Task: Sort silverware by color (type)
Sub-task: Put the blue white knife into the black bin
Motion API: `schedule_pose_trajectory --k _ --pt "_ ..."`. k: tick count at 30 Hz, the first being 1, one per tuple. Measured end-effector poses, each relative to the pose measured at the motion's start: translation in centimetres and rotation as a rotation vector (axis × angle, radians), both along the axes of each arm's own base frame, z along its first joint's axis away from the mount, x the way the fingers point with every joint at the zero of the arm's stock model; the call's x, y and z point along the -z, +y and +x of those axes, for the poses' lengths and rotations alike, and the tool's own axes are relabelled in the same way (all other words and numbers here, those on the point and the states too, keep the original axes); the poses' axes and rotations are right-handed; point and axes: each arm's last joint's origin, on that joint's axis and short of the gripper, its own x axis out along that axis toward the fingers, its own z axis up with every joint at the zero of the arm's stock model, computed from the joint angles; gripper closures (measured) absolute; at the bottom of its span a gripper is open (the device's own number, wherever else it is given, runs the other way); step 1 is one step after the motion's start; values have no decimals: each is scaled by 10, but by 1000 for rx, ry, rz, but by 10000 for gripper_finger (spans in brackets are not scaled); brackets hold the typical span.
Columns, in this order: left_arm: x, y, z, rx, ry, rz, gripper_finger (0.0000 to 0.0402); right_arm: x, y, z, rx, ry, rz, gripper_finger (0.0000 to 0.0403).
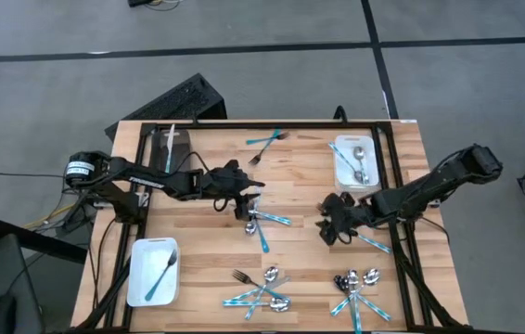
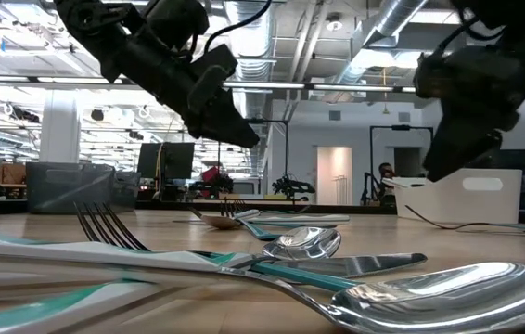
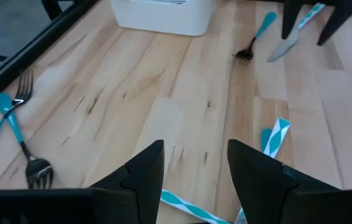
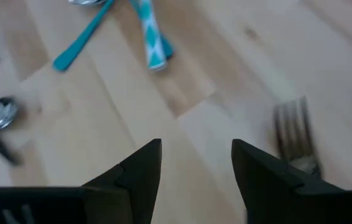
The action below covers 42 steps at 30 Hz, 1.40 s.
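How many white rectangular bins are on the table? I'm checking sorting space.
2: one white rectangular bin at the table's near-left corner holding a teal-handled fork, another white bin at the far right holding shiny silver spoons.

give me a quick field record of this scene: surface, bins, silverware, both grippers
surface: wooden table
bins: white bin at near left holds a teal fork; white bin at far right holds silver spoons
loose silverware: pile and pile at near edge; crossed teal forks at far edge
left gripper: open, empty, above teal pieces mid-table
right gripper: open, empty, right of centre
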Motion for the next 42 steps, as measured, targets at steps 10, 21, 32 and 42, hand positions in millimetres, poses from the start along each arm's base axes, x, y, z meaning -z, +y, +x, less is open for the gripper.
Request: schedule_pose_trajectory --k 10,21,32,42 --pt "-1 -5 1 43 -11 4 237 6 24 -18 -22 110 37 189" --pt "-4 -5 3 59 -42 35 237 3 36 -59 164 474 91 226" --pt "-4 -7 3 50 -45 7 237 25 32 -77 175 579 97 227" --pt "-4 -15 3 75 -46 3 237 39 32 -79 164 559 157 288"
